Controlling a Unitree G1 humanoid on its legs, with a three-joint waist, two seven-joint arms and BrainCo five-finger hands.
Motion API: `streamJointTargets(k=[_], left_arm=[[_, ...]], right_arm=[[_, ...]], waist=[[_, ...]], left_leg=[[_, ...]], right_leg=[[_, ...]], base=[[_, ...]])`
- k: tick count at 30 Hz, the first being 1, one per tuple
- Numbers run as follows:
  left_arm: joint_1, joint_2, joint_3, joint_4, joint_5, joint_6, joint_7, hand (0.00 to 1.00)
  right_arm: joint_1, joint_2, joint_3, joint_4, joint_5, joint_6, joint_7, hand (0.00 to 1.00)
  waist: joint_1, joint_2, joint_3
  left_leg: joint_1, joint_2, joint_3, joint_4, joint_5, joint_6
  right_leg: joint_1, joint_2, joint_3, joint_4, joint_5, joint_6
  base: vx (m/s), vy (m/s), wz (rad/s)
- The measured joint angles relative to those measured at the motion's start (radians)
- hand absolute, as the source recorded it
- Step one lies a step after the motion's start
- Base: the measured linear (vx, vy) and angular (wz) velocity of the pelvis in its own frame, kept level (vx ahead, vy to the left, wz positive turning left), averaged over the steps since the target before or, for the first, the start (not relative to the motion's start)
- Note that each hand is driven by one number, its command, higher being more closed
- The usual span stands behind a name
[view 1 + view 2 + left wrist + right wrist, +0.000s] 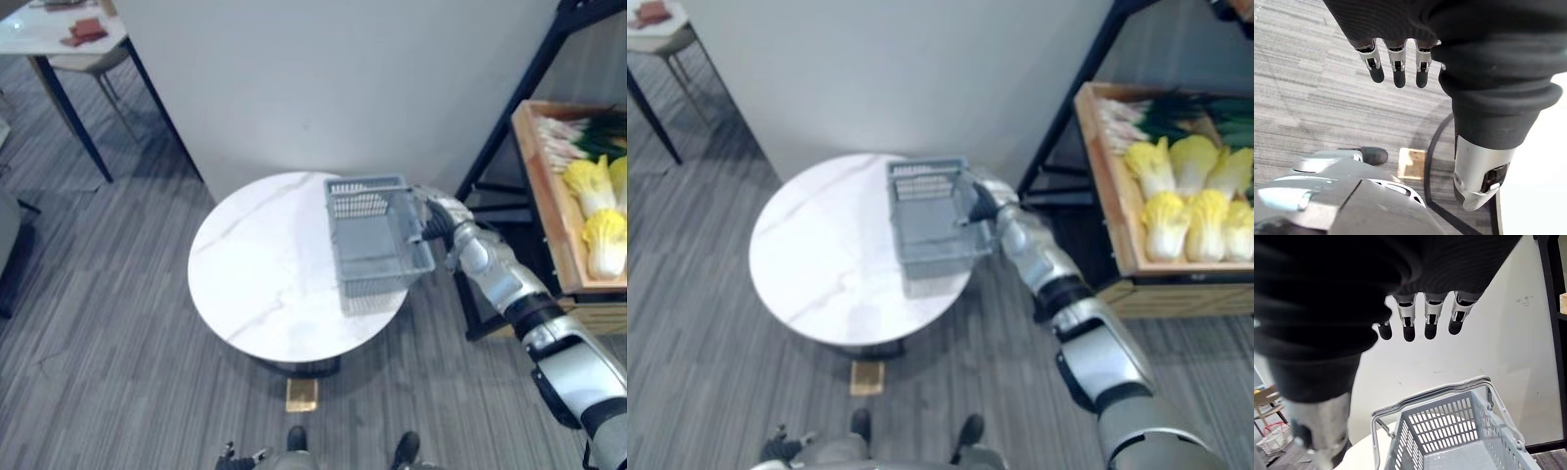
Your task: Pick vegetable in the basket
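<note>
Fingers (1431, 328) released: left hand (1397, 73) idle, right hand (985, 203) at basket (364, 204) rim (contact unclear).

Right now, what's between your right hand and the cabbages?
Right eye view: the rack's black leg and the crate's wooden wall stand between right hand and cabbages.

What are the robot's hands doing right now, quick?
Left hand: open, holding nothing.
Right hand: open, next to the basket, holding nothing.
</note>
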Motion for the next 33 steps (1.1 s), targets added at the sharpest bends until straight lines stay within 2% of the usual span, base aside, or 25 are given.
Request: streamJointTargets(k=[1,3,5,6,8,9,10,11,18,21,29,33], left_arm=[[-0.013,0.004,0.0,0.001,0.0,0.001,0.004,0.0],[-0.025,0.014,0.002,0.0,0.0,0.0,0.009,0.0],[-0.032,0.027,0.012,-0.002,-0.001,0.0,0.01,0.0],[-0.033,0.036,0.02,-0.004,-0.003,0.0,0.012,0.0],[-0.034,0.047,0.023,-0.006,-0.008,-0.002,0.017,0.0],[-0.034,0.05,0.025,-0.006,-0.008,-0.005,0.018,0.0],[-0.035,0.05,0.04,-0.005,-0.009,-0.011,0.019,0.0],[-0.036,0.048,0.052,0.004,-0.011,-0.012,0.022,0.0],[-0.033,0.027,0.059,0.022,-0.013,-0.013,0.035,0.0],[-0.033,0.022,0.058,0.011,-0.042,-0.014,0.035,0.0],[-0.041,0.023,0.055,0.002,-0.052,-0.025,0.047,0.0],[-0.043,0.023,0.051,-0.002,-0.052,-0.026,0.049,0.0]], right_arm=[[-0.038,-0.001,-0.007,0.032,-0.001,0.01,-0.001,0.0],[-0.098,0.0,-0.025,0.073,-0.001,0.02,-0.006,0.0],[-0.175,0.0,-0.03,0.106,-0.001,0.025,-0.022,0.0],[-0.223,0.0,-0.031,0.114,-0.001,0.027,-0.036,0.0],[-0.285,-0.003,-0.054,0.135,-0.001,0.026,-0.046,0.0],[-0.291,-0.007,-0.068,0.138,-0.001,0.027,-0.049,0.0],[-0.296,-0.018,-0.076,0.141,-0.001,0.032,-0.055,0.0],[-0.297,-0.024,-0.082,0.142,-0.001,0.033,-0.062,0.0],[-0.358,-0.03,-0.088,0.142,0.01,0.036,-0.067,0.0],[-0.412,-0.031,-0.087,0.142,0.012,0.036,-0.068,0.0],[-0.461,-0.035,-0.086,0.217,0.019,0.042,-0.069,0.0],[-0.538,-0.065,-0.087,0.236,0.028,0.043,-0.073,0.0]], waist=[[0.005,-0.003,0.028],[0.012,-0.015,0.048],[0.022,-0.026,0.078],[0.036,-0.029,0.096],[0.034,-0.021,0.114],[0.035,-0.019,0.119],[0.037,-0.018,0.125],[0.037,-0.017,0.128],[0.033,0.013,0.158],[0.013,0.02,0.163],[0.013,0.025,0.166],[0.015,0.037,0.186]], left_leg=[[-0.01,-0.009,-0.014,0.009,0.001,0.007],[-0.036,-0.022,-0.034,0.013,0.012,0.022],[-0.055,-0.028,-0.04,0.01,0.028,0.029],[-0.072,-0.032,-0.041,0.01,0.035,0.03],[-0.117,-0.037,-0.071,0.006,0.057,0.027],[-0.127,-0.036,-0.086,0.002,0.065,0.024],[-0.138,-0.033,-0.1,-0.017,0.085,0.017],[-0.158,-0.026,-0.118,-0.019,0.096,0.01],[-0.212,0.058,-0.153,-0.025,0.128,-0.04],[-0.242,0.082,-0.172,-0.026,0.137,-0.054],[-0.3,0.074,-0.201,-0.02,0.146,-0.056],[-0.332,0.066,-0.204,-0.02,0.15,-0.055]], right_leg=[[-0.03,-0.022,0.024,0.072,-0.015,-0.005],[-0.067,-0.036,0.071,0.11,-0.015,-0.005],[-0.073,-0.041,0.118,0.086,-0.015,-0.005],[-0.083,-0.04,0.148,0.066,-0.014,-0.005],[-0.096,-0.032,0.207,0.029,-0.012,0.0],[-0.095,-0.03,0.205,0.016,-0.012,0.003],[-0.088,-0.027,0.187,-0.01,-0.015,0.032],[-0.086,-0.019,0.175,-0.034,-0.02,0.041],[-0.101,0.069,0.139,-0.072,-0.019,0.037],[-0.114,0.093,0.122,-0.084,-0.014,0.029],[-0.15,0.092,0.091,-0.087,-0.009,0.022],[-0.178,0.086,0.089,-0.088,-0.007,0.024]], base=[[-0.1,0.099,0.26],[-0.08,0.093,0.34],[-0.05,0.055,0.23],[-0.05,0.013,0.09],[-0.04,0.012,0.32],[-0.03,-0.014,0.47],[-0.02,-0.056,0.43],[-0.03,-0.077,0.38],[-0.06,-0.105,0.07],[-0.03,-0.073,0.07],[0.03,-0.01,0.12],[0.01,0.006,0.03]])
